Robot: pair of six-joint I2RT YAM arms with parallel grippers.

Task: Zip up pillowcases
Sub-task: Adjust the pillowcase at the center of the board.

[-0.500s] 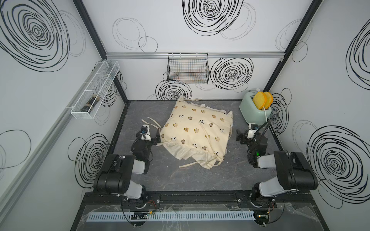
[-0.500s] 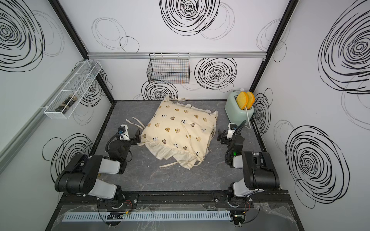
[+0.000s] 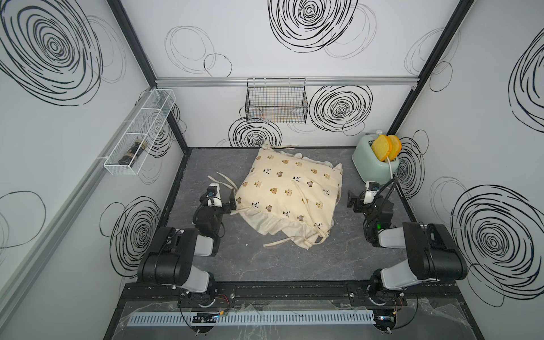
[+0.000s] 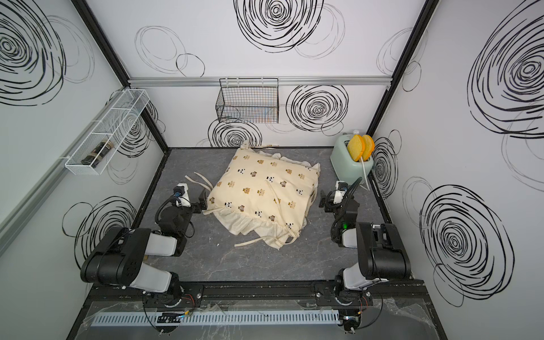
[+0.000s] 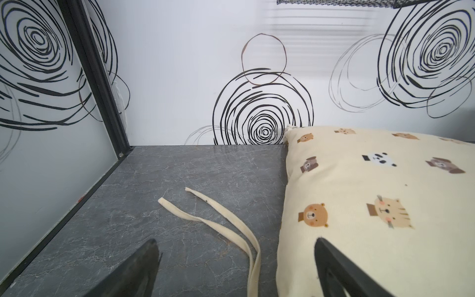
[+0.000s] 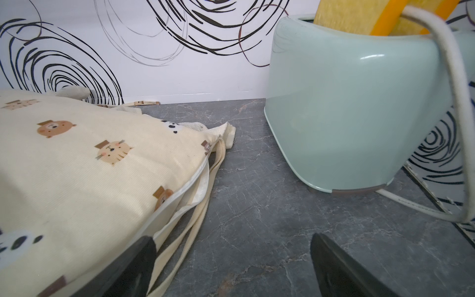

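Two agape, L pincer (image 3: 234, 203), R pincer (image 3: 351, 201), pillowcase (image 3: 288, 188) btwn, toaster (image 3: 374, 166) w/ 2 slices (image 3: 381, 148), rack (image 3: 117, 170) w/ jar (image 3: 132, 151)

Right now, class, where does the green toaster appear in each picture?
Top view: toaster, back right corner of the table.
Top view: toaster, same corner.
Left wrist: not in it.
Right wrist: toaster close up, apart from the pillow.
Shared landmark: the pillow, in all four.
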